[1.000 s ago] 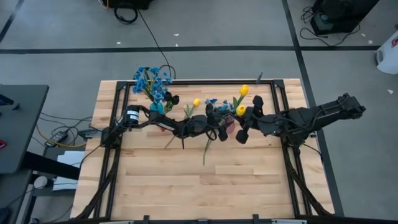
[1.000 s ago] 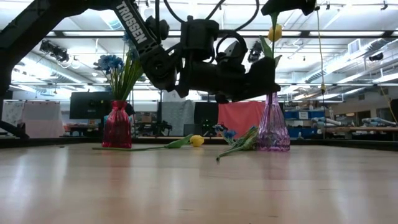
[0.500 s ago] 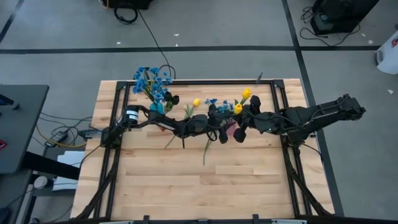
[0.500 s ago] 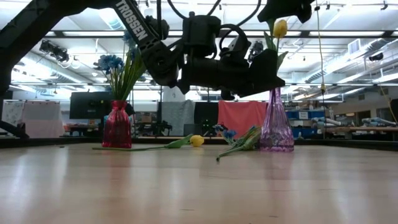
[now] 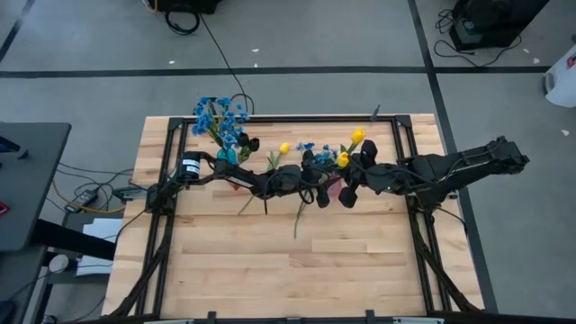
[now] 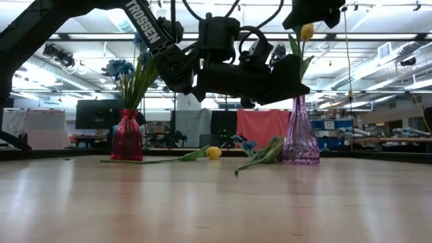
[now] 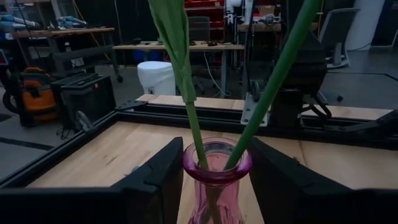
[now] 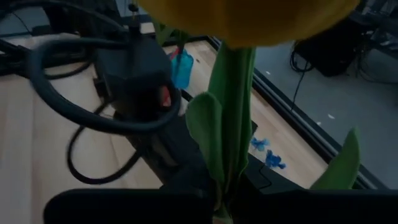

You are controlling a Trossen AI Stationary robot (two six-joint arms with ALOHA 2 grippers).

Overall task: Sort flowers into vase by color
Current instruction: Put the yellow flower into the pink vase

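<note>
I have both grippers at the clear purple glass vase (image 6: 300,135) near the table's back edge.

My left gripper (image 7: 214,180) is closed part-way with a finger on each side of the vase's neck, steadying it. My right gripper (image 5: 354,164) is pinched tight on a yellow tulip's green stem (image 8: 231,118), well above the vase mouth, beside a second stem (image 7: 189,93) already inside. A loose yellow tulip (image 6: 213,152) lies left of the vase, with the teal vase of blue blossoms (image 6: 127,135) beyond.
</note>
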